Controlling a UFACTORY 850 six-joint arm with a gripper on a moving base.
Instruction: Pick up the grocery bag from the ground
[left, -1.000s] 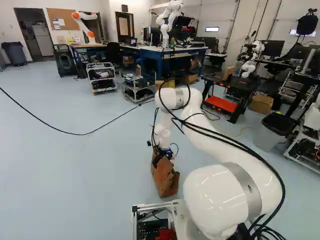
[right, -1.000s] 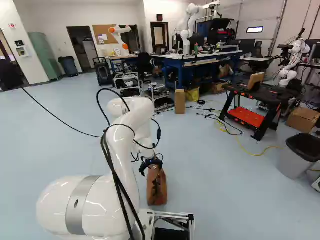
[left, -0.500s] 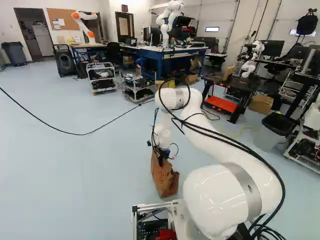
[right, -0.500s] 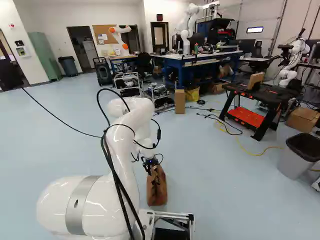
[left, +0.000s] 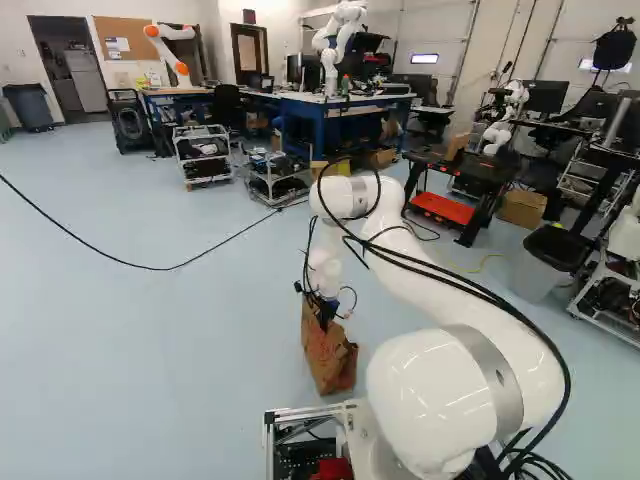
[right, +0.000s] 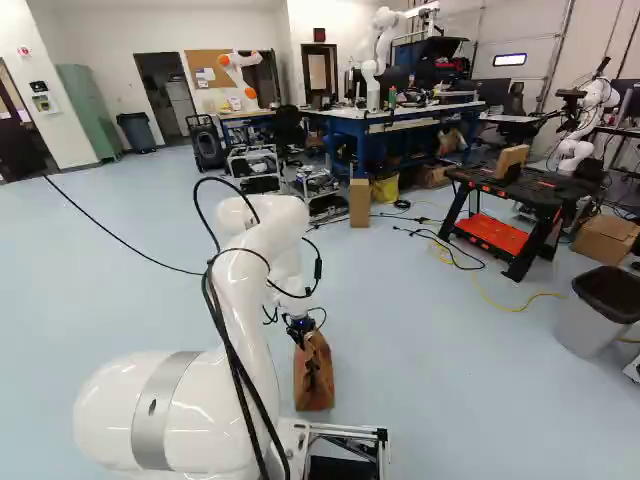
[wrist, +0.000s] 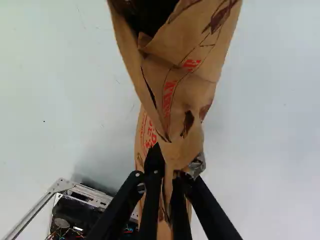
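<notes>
One brown paper grocery bag (right: 316, 385) stood on the floor, with the one tool (right: 302, 338) at its upper part. The wrist view showed the tool's two black fingers (wrist: 182, 205) closed from both sides, pinching a gathered fold of the brown paper. Ahead of them, at twelve o'clock from the fingertips, the bag's dark mouth gaped, and its side carried red print; one metal-framed box (wrist: 85, 190) lay at about eight o'clock. On a dial centred on the bag in the right base view, two metal carts (right: 255, 165) stood near twelve, one upright cardboard box (right: 359, 205) sat between twelve and one, and just beside it was one yellow bag (right: 386, 190). Another robot (right: 372, 62) stood on one blue worktop (right: 345, 118) near twelve to one. One black worktop (right: 530, 195) with a red shelf (right: 492, 233) was between one and two, a second cardboard box (right: 605, 240) was at two, and one grey bin (right: 582, 330) was just short of three o'clock.
</notes>
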